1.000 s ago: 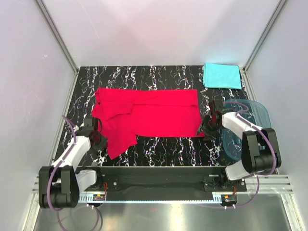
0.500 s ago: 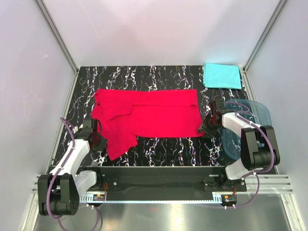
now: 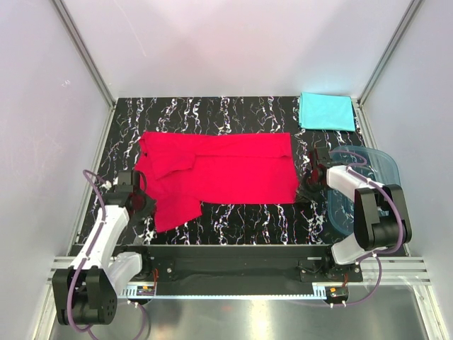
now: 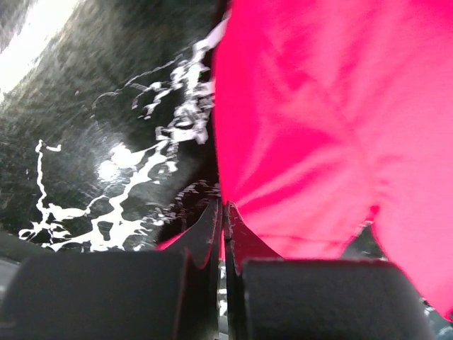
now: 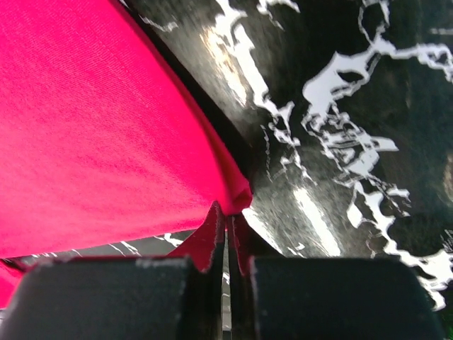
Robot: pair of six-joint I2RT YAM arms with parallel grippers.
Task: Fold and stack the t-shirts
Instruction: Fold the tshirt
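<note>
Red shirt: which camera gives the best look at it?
The top external view: only it shows the whole red shirt, lying partly folded. The wrist views show just close patches of edge, pinched in the left gripper and right gripper.

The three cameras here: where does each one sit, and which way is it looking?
Top external: fixed above and behind the arms, looking down on the table, the red shirt, the turquoise shirt and the blue tub; both arms show, bases at the bottom.
Left wrist: on the left arm, looking along the left pincer, shut on the red shirt's edge; only its dark fingers show.
Right wrist: likewise on the right arm; the right pincer is shut on the shirt's corner.
Shared: both wrist views show the red shirt and marbled table.
</note>
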